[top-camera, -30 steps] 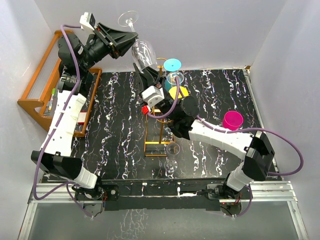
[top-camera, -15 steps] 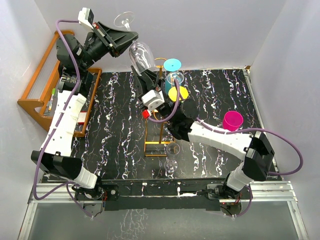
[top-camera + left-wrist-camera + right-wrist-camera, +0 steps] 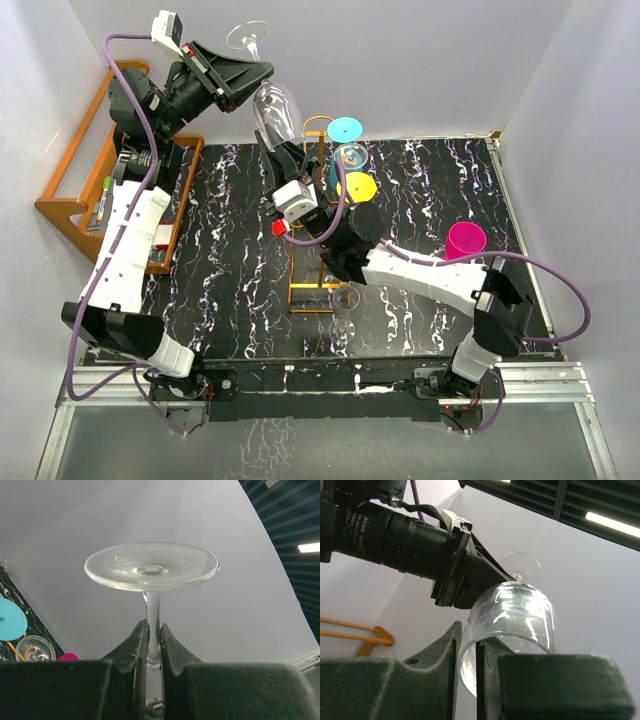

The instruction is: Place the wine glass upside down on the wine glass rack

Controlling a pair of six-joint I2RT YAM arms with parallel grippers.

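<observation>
The wine glass (image 3: 274, 108) is up in the air over the far left part of the black marbled worktop (image 3: 230, 260), tilted with its foot toward the back wall and its bowl lower, toward the arms. Both arms have hold of it. The left gripper (image 3: 264, 70) has its jaws drawn narrow on the stem; the left wrist view shows the left gripper (image 3: 152, 630) pinching the stem just under the round foot of the wine glass (image 3: 151, 566). The right gripper (image 3: 280, 150) reaches up from below. In its wrist view the right gripper (image 3: 467, 641) has its jaws nearly together on the rim of the bowl of the wine glass (image 3: 520, 615), one finger inside the wall and one outside.

The wine glass rack (image 3: 310, 287) stands on the worktop just right of the held glass, partly hidden by the right arm. The glass does not touch it. A cyan disc (image 3: 345, 130), a yellow disc (image 3: 357, 185) and a clear glass (image 3: 350, 156) sit near the rack's top; how they are carried cannot be told. A second stemmed glass (image 3: 343, 303) stands by the rack's base. A magenta cup (image 3: 466, 241) is well to the right, and a wooden shelf (image 3: 62, 215) lies along the left wall.
</observation>
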